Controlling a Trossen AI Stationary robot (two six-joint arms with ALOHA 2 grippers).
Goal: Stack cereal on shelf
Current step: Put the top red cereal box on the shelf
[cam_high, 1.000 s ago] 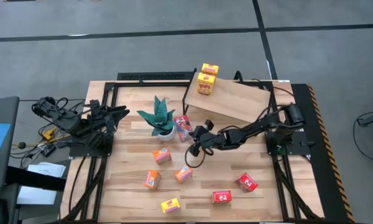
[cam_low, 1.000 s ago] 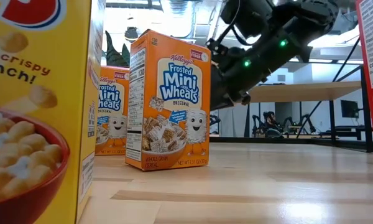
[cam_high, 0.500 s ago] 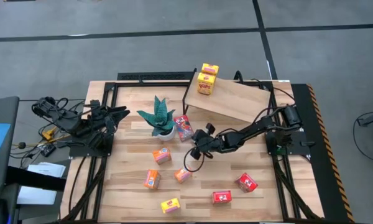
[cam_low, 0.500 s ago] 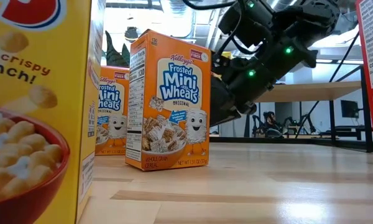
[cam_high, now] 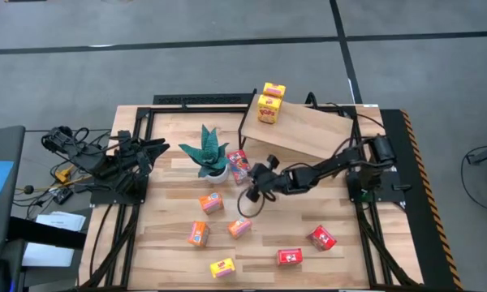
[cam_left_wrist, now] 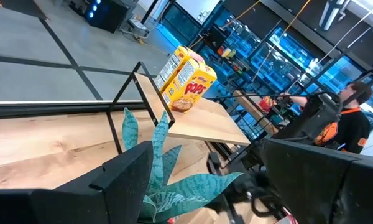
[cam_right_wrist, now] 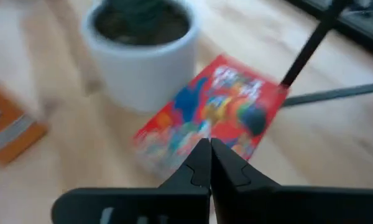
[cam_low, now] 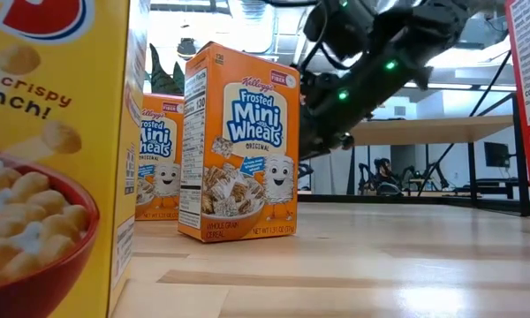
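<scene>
Right tool (cam_high: 252, 192) — fingers pressed together, empty — nears the red box (cam_high: 239, 165) at its eleven o'clock; it must spread before gripping.

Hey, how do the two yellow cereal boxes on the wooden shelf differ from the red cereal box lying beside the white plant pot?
The two yellow cardboard cereal boxes sit up on the light-wood plank shelf; the red cardboard cereal box is down on the slatted tabletop. The yellow boxes touch each other at the shelf's corner; the red box lies alone, flat, against the white plant pot. All are small printed boxes.
</scene>
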